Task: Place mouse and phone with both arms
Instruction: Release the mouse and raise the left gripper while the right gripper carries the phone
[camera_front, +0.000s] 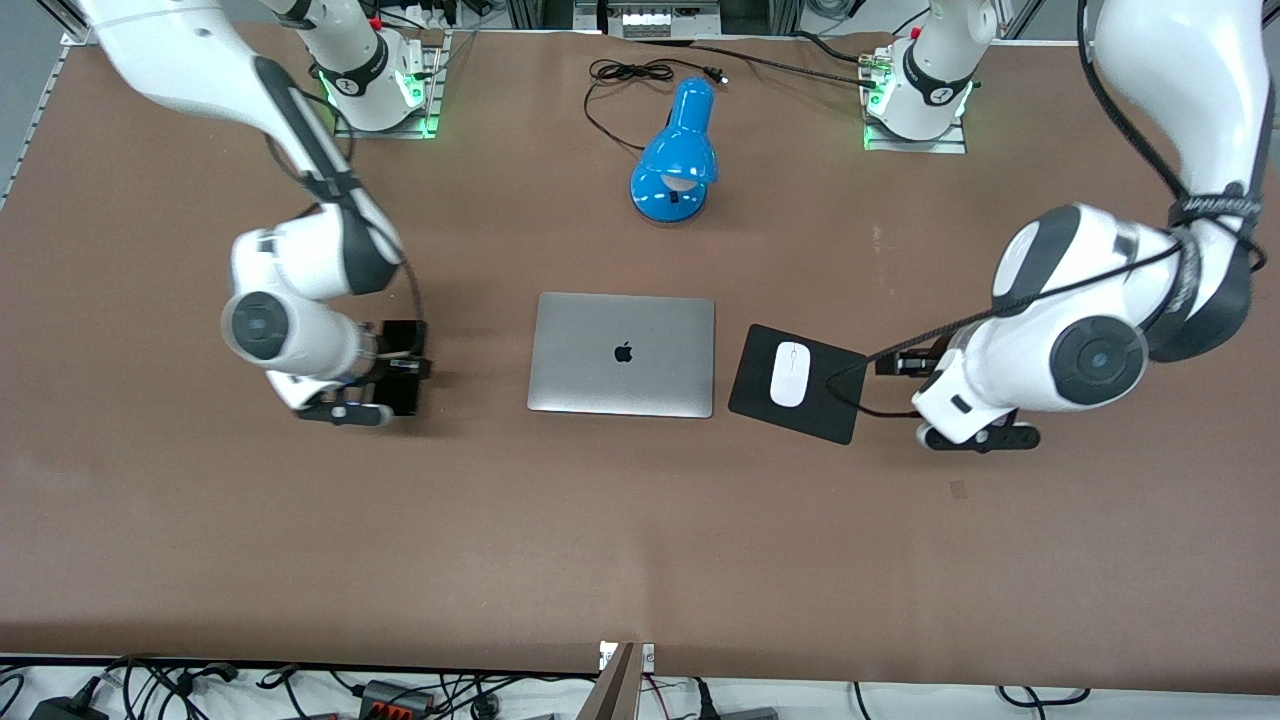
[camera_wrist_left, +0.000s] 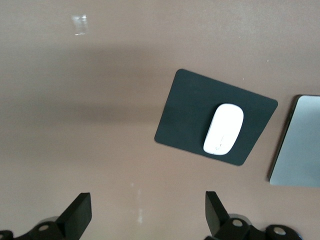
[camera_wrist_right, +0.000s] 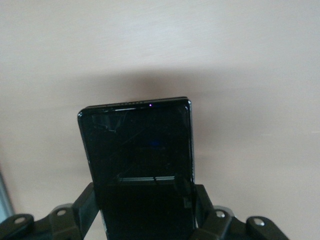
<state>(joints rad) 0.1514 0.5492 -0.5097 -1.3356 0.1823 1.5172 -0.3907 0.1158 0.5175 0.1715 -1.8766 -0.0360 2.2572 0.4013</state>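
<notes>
Closest to the front camera of all the things on the brown table is the black mouse pad. On the pad lies the white mouse, all by itself, with nothing touching it. Just beside the pad, toward the right arm's end of the table, lies the closed silver laptop. A blue desk lamp sits farther from the front camera than the laptop.

Over the bare table, beside the pad and toward the left arm's end, hangs the left gripper. Its two black fingers are spread wide apart and hold nothing. The mouse is apart from it, not between the fingers.

Over the table, well apart from the laptop and toward the right arm's end, is the right gripper. It squeezes the black phone by its long edges, one finger on each side.

From the front you can only see a dark block at the right gripper. The right wrist view shows it is the phone, with its shiny dark face and its free end sticking out past the fingers. The left wrist view shows the wide gap between the left fingers, and a corner of the laptop past the pad.
</notes>
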